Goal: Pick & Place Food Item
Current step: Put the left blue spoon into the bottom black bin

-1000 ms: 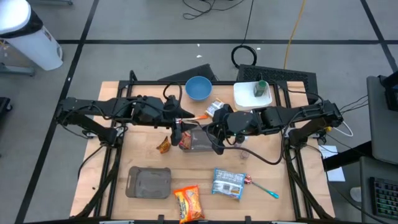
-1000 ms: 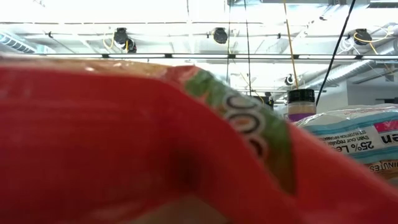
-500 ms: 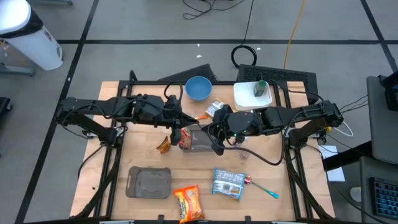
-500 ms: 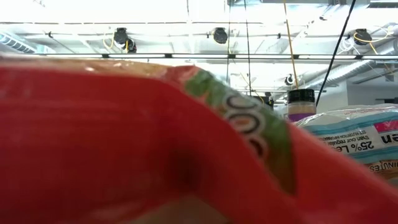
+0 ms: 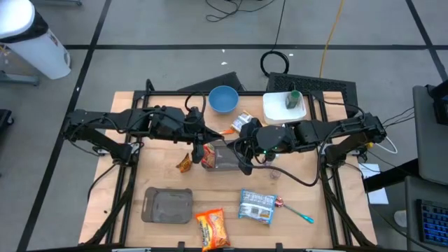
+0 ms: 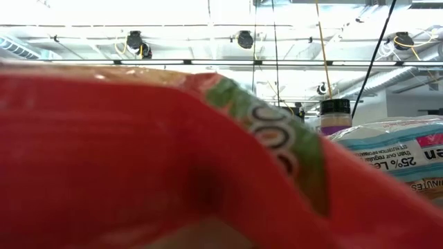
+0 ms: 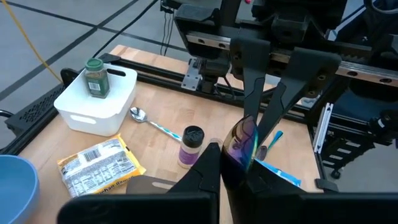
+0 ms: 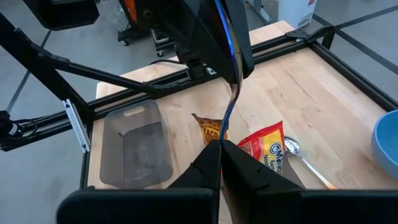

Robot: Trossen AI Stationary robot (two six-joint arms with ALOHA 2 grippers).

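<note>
High view. Find the left gripper [image 5: 204, 150] and the right gripper [image 5: 243, 162] facing each other at table centre, both clamped on opposite ends of a shiny spoon, with no gap between the fingers of either. Note the spoon held between them above the tabletop. Locate the taco packet [image 5: 184, 163] just beside the left gripper. Locate the blue bowl [image 5: 223, 99], the silver packet [image 5: 244, 120] and the white bin [image 5: 283, 110] holding a green jar [image 5: 293, 99] along the far edge. Locate the grey tray [image 5: 168, 205], orange snack packet [image 5: 212, 228], blue packet [image 5: 257, 206] and teal-handled spoon [image 5: 295, 211] along the near edge.

Low view. Expect a red wrapper [image 6: 138, 159] close against the lens, filling most of the frame, with a blue-and-white packet [image 6: 405, 152] and a black-lidded jar [image 6: 336, 114] behind. Shows neither gripper nor the held spoon.

Left wrist view. Confirm the fingers pressed together on a thin, glossy spoon, with the right gripper gripping the same spoon opposite.

Right wrist view. Confirm the fingers pressed together on the spoon. Note a red-and-yellow packet [image 8: 264, 148] lying below the held spoon, beside the taco packet and near the tray.
</note>
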